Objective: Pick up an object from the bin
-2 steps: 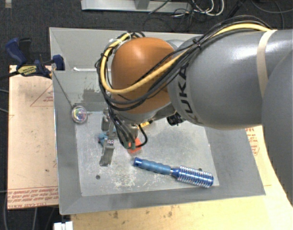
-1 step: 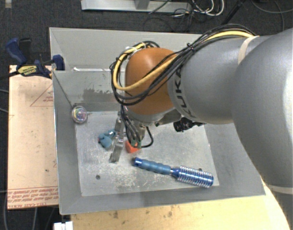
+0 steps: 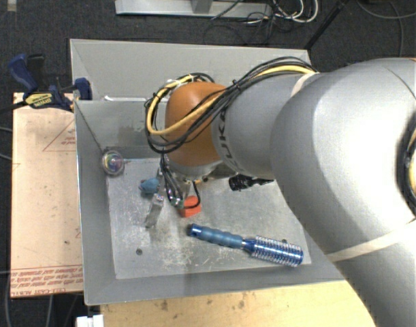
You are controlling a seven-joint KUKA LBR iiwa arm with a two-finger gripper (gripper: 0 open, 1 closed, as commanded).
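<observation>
Looking down, we see the gripper (image 3: 172, 195) (whether apart or together we cannot tell) low over the middle of the bin (image 3: 95, 216), just beside 1 small orange-red block (image 3: 190, 208), seemingly stubby; its long axis we cannot make out.

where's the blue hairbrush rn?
In the camera view, the blue hairbrush lies flat near the bin's lower wall, below-right of the gripper, handle end nearest the small orange piece.
</observation>
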